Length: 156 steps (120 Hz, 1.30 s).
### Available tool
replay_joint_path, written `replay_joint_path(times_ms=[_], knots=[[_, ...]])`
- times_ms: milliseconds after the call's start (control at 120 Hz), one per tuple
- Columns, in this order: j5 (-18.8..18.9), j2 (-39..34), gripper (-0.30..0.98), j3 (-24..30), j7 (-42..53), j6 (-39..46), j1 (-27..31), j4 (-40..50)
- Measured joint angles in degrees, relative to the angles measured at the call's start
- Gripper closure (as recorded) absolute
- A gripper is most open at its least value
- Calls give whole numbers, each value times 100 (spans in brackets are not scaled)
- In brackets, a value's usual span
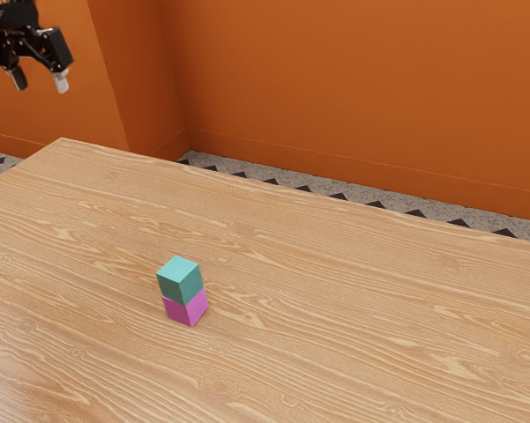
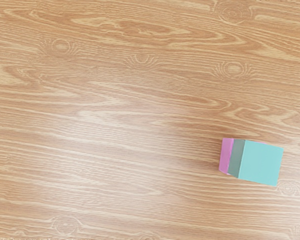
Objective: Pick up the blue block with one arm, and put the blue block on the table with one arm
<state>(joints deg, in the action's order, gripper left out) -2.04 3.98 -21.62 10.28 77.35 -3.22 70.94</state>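
The pincer (image 1: 41, 81) hangs in the air near the exterior view's 10 o'clock corner, its two fingertips pointing down and standing wide, with a gap between them. From there the blue block (image 1: 179, 280) lies toward 5 o'clock in the exterior view, lower than the pincer and well apart from it. The block sits on top of the pink block (image 1: 186, 307) — face to face, touching — and the pink block rests on the wooden worktop (image 1: 353, 300). The blue block is upright and level, its flat top face upward. In the exterior view one upright edge comes forward toward 6 o'clock, with one side face turned to about 7 o'clock and the darker one to about 4. Its edges look much alike, so a long axis of its own cannot be told; the two blocks together make a short column whose long axis is upright. The wrist view looks down on the blue block's pale top, with one duller side face beside it and the pink block peeping out underneath — nearly lined up, though a thin pink sliver shows along another edge. Behind the worktop, toward 12 o'clock in the exterior view, stands an orange wall (image 1: 353, 88).
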Motion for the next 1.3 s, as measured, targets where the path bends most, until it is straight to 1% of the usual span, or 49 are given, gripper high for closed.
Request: replay_joint_path(times_ms=[100, 200, 225, 300, 400, 450, 492, 567, 592, 625, 775, 842, 933, 1000, 1083, 1125, 1300], knots=[[-73, -7, 2, -9, 12, 8, 130, 25], [-106, 6, 2, -10, 33, 18, 103, 15], [-105, -12, 2, 0, 47, 10, 85, -105], [-78, -366, 2, 126, 113, -1, -19, -684], [3, -400, 2, 294, 176, 9, -37, -890], [179, -169, 2, 339, 97, 11, -14, -903], [298, 66, 2, 359, 20, 14, -114, -904], [383, 726, 2, 388, -106, 138, -786, -837], [362, 904, 2, 396, -144, 213, -968, -766], [316, 1157, 3, 398, -192, 352, -1071, -646], [141, 2173, 2, 465, -396, 1032, -1155, -535], [-5, 2441, 2, 482, -486, 1278, -1144, -489], [-188, 2544, 2, 487, -566, 1509, -1126, -385], [-353, 2424, 2, 424, -544, 1625, -1105, -52], [-467, 1791, 2, 319, -485, 1945, -1106, 1058], [-499, 1616, 2, 290, -451, 2104, -1103, 1396], [-566, 1479, 2, 219, -329, 2861, -1021, 2314]])
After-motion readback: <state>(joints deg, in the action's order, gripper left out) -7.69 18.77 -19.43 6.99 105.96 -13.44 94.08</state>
